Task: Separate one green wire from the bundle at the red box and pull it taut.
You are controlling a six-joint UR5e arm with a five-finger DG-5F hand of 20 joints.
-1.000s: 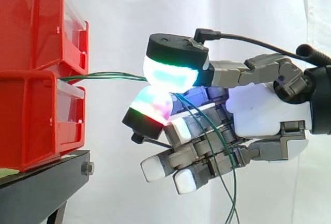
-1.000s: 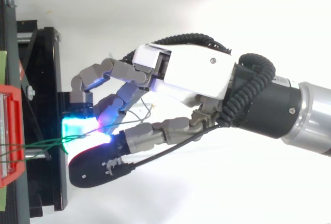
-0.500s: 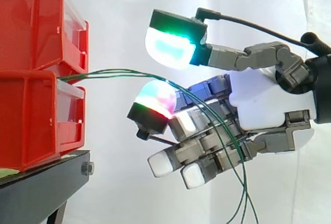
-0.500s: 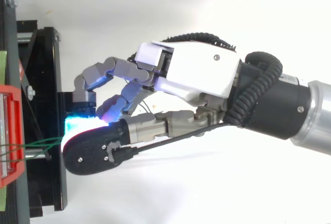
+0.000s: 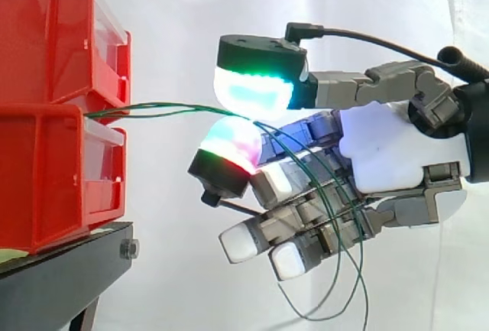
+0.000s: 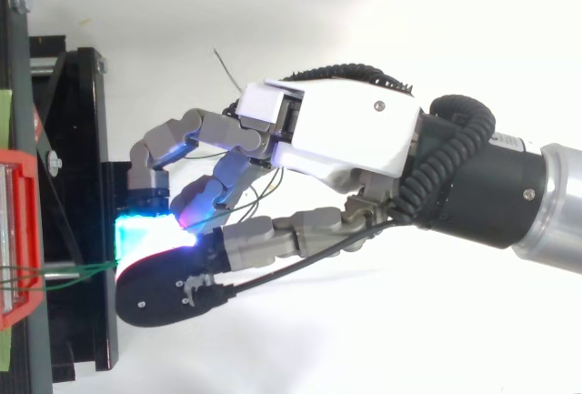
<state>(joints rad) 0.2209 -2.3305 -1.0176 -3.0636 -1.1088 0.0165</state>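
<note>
Red bins [image 5: 53,117]: glossy moulded plastic w/ clear plastic fronts. Stand [image 5: 61,270]: matt black metal; bolt [image 5: 129,249] shiny. Curtain [image 5: 176,10]: white cloth, soft folds. Green wires [image 5: 168,106]: thin, smooth sheath, slight sheen. Hand [image 5: 390,155]: palm shell smooth white plastic, semi-gloss; links matt grey; pads [image 5: 248,90] milky, translucent, matt black backs. Arm [image 6: 555,203]: brushed silver metal.

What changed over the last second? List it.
The hand lifted its thumb off the green wires, then brought it back down, pinching them again against a finger pad. Their span to the red box flattened, and the slack below curled into a loop. Box and stand stayed put.
</note>
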